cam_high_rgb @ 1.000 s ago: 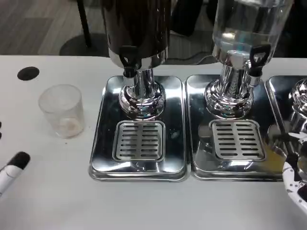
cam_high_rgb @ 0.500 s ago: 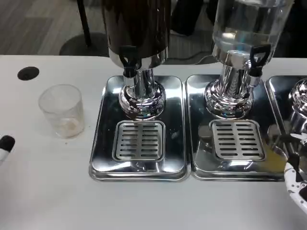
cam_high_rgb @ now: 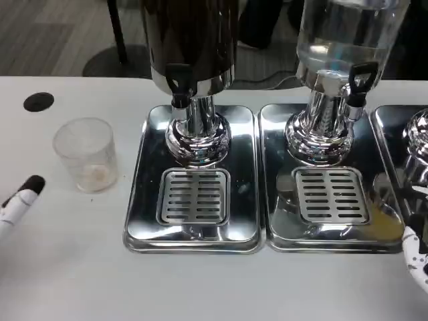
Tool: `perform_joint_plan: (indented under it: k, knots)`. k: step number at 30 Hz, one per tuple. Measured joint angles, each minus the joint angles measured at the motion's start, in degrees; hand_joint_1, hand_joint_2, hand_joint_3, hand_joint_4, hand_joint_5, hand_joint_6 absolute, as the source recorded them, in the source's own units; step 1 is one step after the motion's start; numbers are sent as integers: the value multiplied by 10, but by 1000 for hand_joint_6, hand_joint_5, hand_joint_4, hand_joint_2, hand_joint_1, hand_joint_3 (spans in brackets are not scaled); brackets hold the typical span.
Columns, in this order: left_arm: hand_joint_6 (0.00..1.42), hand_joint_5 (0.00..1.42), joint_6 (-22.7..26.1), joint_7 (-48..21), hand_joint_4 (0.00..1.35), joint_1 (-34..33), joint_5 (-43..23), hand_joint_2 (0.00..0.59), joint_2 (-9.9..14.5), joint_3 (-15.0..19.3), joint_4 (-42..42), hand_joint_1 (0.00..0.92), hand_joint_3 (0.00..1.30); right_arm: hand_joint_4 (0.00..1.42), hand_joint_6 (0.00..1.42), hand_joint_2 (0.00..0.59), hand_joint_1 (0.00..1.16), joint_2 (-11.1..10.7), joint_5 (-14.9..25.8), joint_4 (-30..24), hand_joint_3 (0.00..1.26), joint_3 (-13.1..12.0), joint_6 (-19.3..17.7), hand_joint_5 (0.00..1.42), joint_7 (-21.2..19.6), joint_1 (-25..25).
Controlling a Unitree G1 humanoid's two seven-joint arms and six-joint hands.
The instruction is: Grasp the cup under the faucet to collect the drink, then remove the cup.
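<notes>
Poking in at table edge: left hand (cam_high_rgb: 19,202) fingertip, near cup (cam_high_rgb: 85,155).

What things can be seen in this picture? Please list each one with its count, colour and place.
cup: one, clear plastic, upright on the white table, left of the trays, not under any faucet
dark dispenser: one, dark tank on a chrome base, with a black faucet, on the left tray
clear dispenser: one, transparent tank on a chrome base, with a black faucet, on the middle tray
drip trays: two whole and one partly seen at the right edge, shiny steel, side by side
table: one, white
round hole: one, black, in the table at far left
left hand: white and black fingertip at the left edge
right hand: white and black, lower right corner
</notes>
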Motion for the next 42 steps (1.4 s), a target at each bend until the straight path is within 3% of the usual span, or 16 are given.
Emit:
perform_joint_plan:
  k: [10, 23, 42]
  knots:
    - [108, 88, 19, 26, 0, -35, 43, 61, 8, -23, 22, 446, 0, 231, 158, 583, 537, 0, 10, -8, 373, -3, -1, 184, 0, 0]
    - [110, 88, 40, 33, 0, -79, 50, 60, 21, -38, 80, 431, 0, 239, 158, 583, 536, 0, 12, -12, 373, -4, -7, 184, 0, -1]
    - [126, 90, 94, 91, 1, -142, 108, 77, 20, -117, 120, 415, 0, 239, 158, 583, 535, 0, 23, -18, 377, -10, -12, 184, 1, 0]
